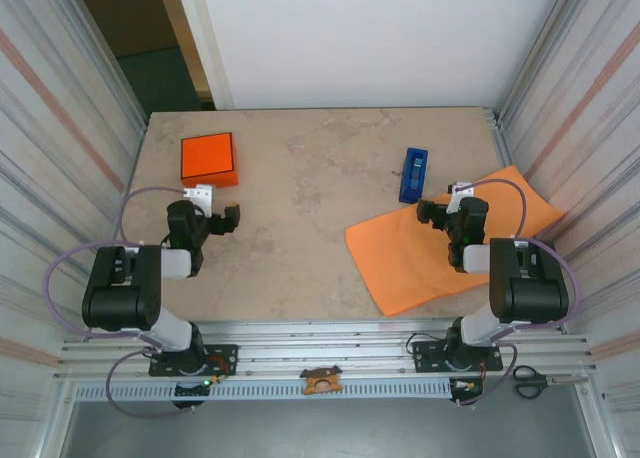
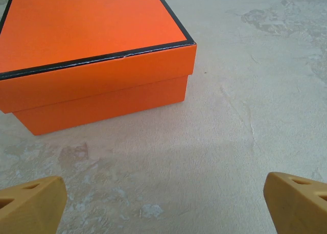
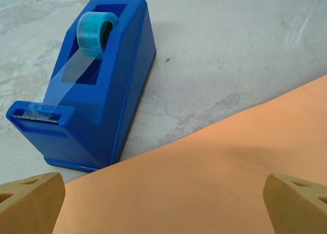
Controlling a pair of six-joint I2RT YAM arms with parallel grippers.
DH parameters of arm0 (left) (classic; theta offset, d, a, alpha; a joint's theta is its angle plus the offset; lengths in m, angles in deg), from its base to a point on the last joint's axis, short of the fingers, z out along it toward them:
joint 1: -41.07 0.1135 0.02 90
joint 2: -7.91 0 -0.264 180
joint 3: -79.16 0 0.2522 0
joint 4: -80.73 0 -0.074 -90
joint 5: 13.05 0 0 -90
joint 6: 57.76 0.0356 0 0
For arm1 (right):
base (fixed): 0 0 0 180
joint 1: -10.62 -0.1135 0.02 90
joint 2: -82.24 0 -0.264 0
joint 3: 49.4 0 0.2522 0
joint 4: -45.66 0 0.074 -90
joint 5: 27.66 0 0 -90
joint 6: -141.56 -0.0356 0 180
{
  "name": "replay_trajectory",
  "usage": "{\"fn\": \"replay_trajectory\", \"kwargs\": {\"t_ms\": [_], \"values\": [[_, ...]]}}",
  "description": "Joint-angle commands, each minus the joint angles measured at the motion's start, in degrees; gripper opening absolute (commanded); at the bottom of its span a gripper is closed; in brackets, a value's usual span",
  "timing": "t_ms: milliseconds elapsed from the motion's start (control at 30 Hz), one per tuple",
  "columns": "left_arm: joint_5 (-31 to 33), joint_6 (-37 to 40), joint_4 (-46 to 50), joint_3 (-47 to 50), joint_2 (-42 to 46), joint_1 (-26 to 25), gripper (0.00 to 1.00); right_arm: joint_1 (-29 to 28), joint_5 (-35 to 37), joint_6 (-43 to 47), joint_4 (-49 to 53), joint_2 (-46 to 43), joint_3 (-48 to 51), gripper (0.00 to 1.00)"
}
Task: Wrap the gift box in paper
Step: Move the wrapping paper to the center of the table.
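Wrapping not begun. My left gripper point(image 1: 217, 212), wide and empty, faces the gift box point(image 1: 208, 159) at far left. My right gripper point(image 1: 443, 208), wide, hangs over the paper point(image 1: 415, 268). Next, I judge: box onto paper.

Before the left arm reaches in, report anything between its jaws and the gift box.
Nothing visible does. Only bare table lies between the open left jaws and the gift box, which sits just ahead, slightly to their left.
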Motion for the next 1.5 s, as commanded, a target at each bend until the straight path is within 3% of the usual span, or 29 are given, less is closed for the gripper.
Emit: {"fn": "replay_trajectory", "kwargs": {"t_ms": [0, 800, 1033, 1100, 1267, 1367, 1467], "values": [[0.61, 0.38, -0.12, -0.9, 0.56, -0.29, 0.99, -0.19, 1.08, -0.5, 0.18, 0.11, -1.24, 0.98], [0.5, 0.29, -0.47, -0.64, 0.65, -0.21, 0.99, -0.38, 2.22, -0.77, -0.41, 0.11, -0.9, 0.98], [4.12, -1.14, -3.38, 2.61, 4.46, -0.38, 0.99, -0.81, 4.84, -1.29, 2.01, -2.44, -1.3, 0.98], [5.62, -1.63, -1.86, 3.3, 7.72, -0.38, 0.99, -0.68, 6.29, -2.4, 8.88, -6.48, -2.78, 0.98], [8.6, -7.26, 14.69, -0.11, 19.76, -0.38, 0.99, 1.3, 2.39, -10.45, 37.66, -16.41, -11.55, 0.98], [11.93, -24.51, 27.34, -3.03, 27.82, -0.22, 0.99, 1.74, -4.4, -17.86, 51.1, -19.73, -15.87, 0.98], [7.71, -35.89, 40.12, -5.21, 33.33, 1.39, 0.99, 1.66, -11.89, -23.14, 59.92, -21.15, -17.28, 0.98]]}}
